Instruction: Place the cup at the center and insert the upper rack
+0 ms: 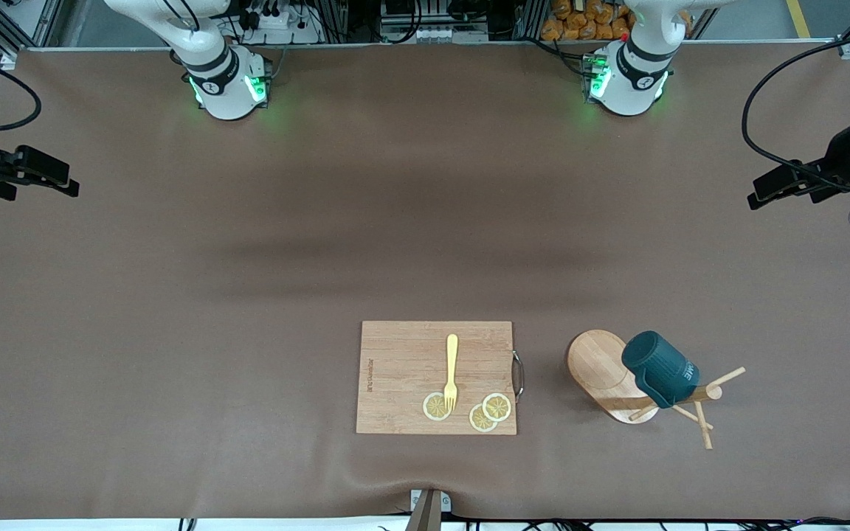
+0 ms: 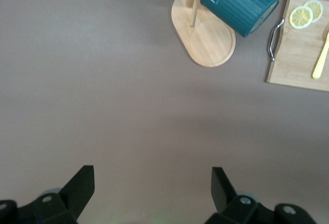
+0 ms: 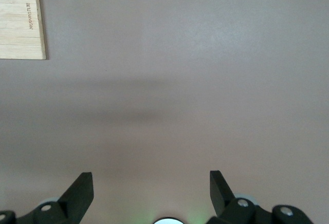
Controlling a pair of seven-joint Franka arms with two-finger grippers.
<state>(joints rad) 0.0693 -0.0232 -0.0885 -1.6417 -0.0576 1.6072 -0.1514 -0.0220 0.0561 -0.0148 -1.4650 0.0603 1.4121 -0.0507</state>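
Both tools you see with fingers apart over bare bench: left tool (image 2: 152,190), right tool (image 3: 151,190). Cup (image 1: 660,367) hangs on upper rack (image 1: 602,372).

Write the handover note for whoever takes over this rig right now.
Left gripper: open, empty, drawing back over bare table at its own end.
Right gripper: open, empty, waiting at its end.
Cup: hanging on the mug tree, which stands beside the cutting board, toward the left arm's end.
Done: cup hung on the upper rack.
Left: only the left arm's drawing back.
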